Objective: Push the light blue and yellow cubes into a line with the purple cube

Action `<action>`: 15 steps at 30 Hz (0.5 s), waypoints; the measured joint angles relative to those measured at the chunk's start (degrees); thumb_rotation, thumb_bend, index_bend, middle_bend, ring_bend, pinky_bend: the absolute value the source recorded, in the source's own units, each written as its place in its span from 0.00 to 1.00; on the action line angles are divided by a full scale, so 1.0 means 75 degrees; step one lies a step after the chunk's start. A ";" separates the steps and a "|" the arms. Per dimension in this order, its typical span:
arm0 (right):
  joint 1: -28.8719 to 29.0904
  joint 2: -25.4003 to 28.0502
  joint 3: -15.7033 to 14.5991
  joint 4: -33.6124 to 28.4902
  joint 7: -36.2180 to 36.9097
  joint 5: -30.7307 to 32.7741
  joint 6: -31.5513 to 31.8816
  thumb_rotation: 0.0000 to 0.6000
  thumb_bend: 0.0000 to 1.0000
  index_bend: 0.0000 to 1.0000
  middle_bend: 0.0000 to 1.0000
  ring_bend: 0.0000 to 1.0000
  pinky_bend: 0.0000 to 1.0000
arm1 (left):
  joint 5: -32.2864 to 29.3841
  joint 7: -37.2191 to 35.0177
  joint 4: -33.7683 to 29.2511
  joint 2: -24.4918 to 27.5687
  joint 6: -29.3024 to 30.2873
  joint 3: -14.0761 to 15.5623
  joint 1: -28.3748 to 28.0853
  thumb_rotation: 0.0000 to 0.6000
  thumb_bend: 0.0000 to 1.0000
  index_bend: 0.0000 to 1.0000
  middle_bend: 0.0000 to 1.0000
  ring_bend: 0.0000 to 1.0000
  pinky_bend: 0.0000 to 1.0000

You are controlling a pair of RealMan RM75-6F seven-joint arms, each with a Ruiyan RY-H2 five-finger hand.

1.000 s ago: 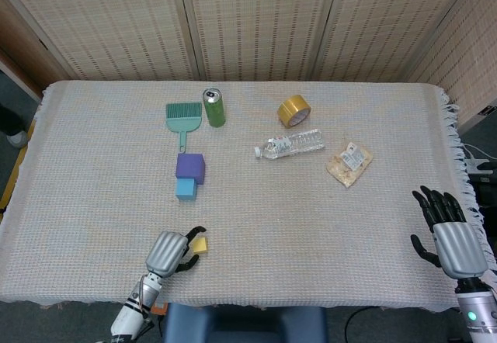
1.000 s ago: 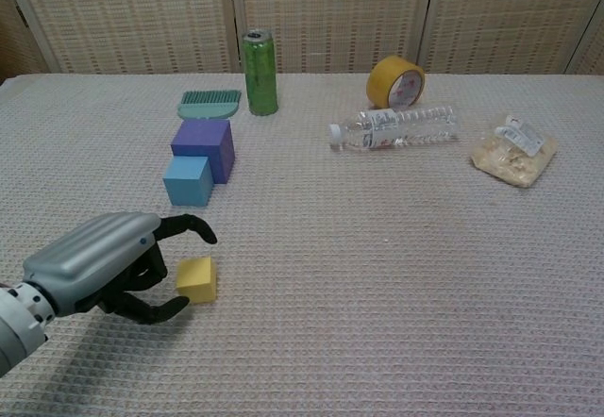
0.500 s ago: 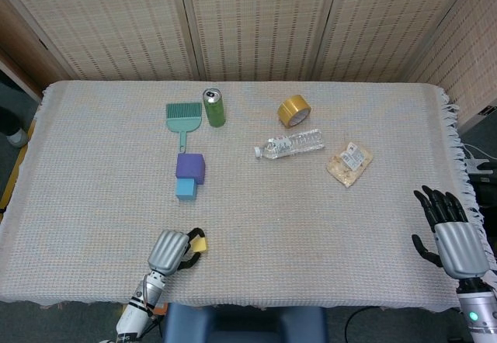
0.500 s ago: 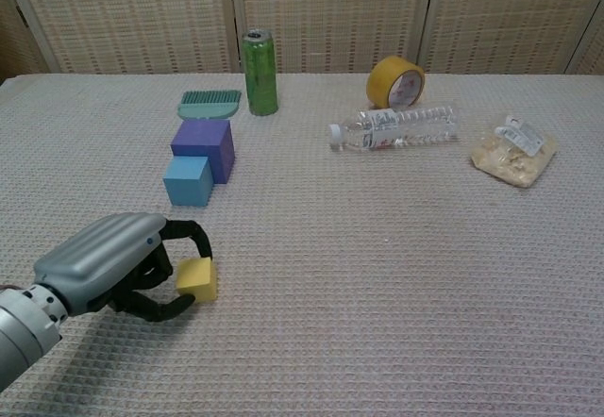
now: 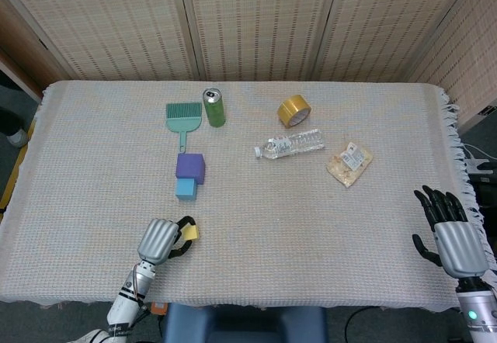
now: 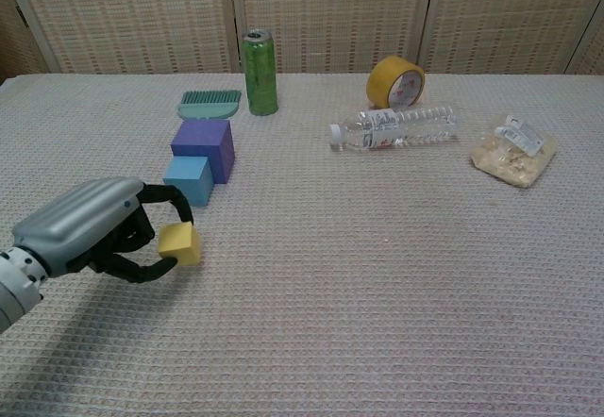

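woven cloth table [image 6: 396, 275] | left hand [image 6: 90, 233] pinches tilted yellow cube [image 6: 178, 244] | right hand [image 5: 453, 238] spread

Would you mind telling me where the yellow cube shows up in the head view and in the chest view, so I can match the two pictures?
Head view: the yellow cube is low and left of centre, at the fingers of the left hand.
Chest view: the yellow cube is at left, in the middle height, held by the left hand.
Shared landmark: the light blue cube, touching the purple cube, lies just beyond it.
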 measured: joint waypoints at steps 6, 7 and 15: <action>0.0026 -0.0080 0.0027 -0.0008 -0.0177 0.0111 -0.0071 1.00 0.14 0.00 0.00 0.00 0.00 | 0.0057 -0.0504 0.0376 0.0235 -0.0423 -0.0231 -0.0421 1.00 0.33 0.53 1.00 1.00 1.00; 0.0032 -0.0098 0.0037 -0.0004 -0.0215 0.0138 -0.0083 1.00 0.14 0.00 0.00 0.00 0.00 | 0.0063 -0.0557 0.0467 0.0258 -0.0524 -0.0260 -0.0509 1.00 0.33 0.53 1.00 1.00 1.00; 0.0077 -0.0168 0.0096 0.0031 -0.0347 0.0331 -0.0198 1.00 0.14 0.00 0.00 0.00 0.00 | 0.0124 -0.0825 0.1115 0.0089 -0.0798 -0.0315 -0.0849 1.00 0.33 0.50 1.00 1.00 1.00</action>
